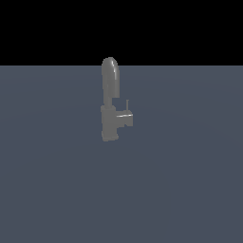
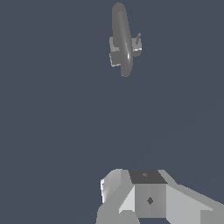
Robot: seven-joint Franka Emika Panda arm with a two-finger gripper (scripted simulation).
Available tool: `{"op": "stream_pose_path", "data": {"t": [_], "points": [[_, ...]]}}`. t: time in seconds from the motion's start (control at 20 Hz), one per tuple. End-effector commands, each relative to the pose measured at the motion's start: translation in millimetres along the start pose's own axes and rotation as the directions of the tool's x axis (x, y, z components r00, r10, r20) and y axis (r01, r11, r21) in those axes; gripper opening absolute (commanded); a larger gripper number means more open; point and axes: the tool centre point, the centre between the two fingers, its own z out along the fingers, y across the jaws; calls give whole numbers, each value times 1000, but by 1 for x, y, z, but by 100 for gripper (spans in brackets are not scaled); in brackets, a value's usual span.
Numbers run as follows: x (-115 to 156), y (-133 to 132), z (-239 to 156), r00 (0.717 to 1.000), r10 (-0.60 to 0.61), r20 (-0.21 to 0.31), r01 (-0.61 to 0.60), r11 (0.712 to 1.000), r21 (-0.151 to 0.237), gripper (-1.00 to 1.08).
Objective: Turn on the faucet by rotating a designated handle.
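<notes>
The grey faucet [image 1: 110, 90] stands upright on the flat grey-blue floor, its tall arched spout over a blocky base. The handle [image 1: 126, 114] is a short stub on the base's side toward the exterior view's right, with a thin upright pin. In the wrist view the faucet [image 2: 121, 39] is seen from above, with the handle [image 2: 138, 43] beside the spout. My gripper [image 2: 131, 186] shows only in the wrist view, far from the faucet and touching nothing. Its fingers stand together with no gap and hold nothing. The gripper is out of the exterior view.
A flat grey-blue floor [image 1: 190, 180] spreads around the faucet on all sides. Nothing else stands on it in either view.
</notes>
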Motion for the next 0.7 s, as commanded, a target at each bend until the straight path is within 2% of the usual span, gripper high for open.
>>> {"op": "stream_pose_path", "data": {"t": [0.0, 0.3, 0.65], "points": [[0, 0, 0, 1000, 0, 0, 0, 1000, 0, -100], [5, 0, 0, 1000, 10, 11, -10, 1000, 9, -100], [23, -1, 2, 997, 46, 54, -48, 998, 42, -100]]}}
